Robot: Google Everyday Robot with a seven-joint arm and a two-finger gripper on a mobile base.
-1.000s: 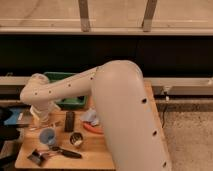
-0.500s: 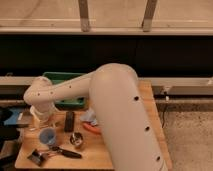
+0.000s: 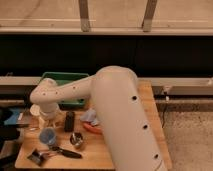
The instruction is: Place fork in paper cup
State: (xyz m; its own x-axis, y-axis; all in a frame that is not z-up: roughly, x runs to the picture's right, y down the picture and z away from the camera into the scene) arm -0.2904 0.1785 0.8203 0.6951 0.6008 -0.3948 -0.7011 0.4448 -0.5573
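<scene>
Clutter comes first along the front of the wooden table point(image 3: 87, 152): a black-handled utensil point(image 3: 66, 153), a small metal cup point(image 3: 76, 140) and a blue cup point(image 3: 47, 136). Just behind the blue cup my gripper point(image 3: 48, 122) hangs over the table's left end, fingers spread wide with nothing that I can see between them. The black remote point(image 3: 69, 121) stands just to one side of it, and the paper cup point(image 3: 34, 109) sits close on the other, at the table's left edge. The fork I cannot pick out with any certainty; it may lie under my wrist or in the jumble by that edge. I expect it to be light, stiff and slick, lying flat and hard to get under. I would pinch across the narrow handle near its middle, then stand it upright before lowering. The paper cup looks light and tippy, so I judge a dropped fork could knock it over. Farther back is the green tray point(image 3: 62, 76), then a dark wall. I can read no label or writing anywhere.
</scene>
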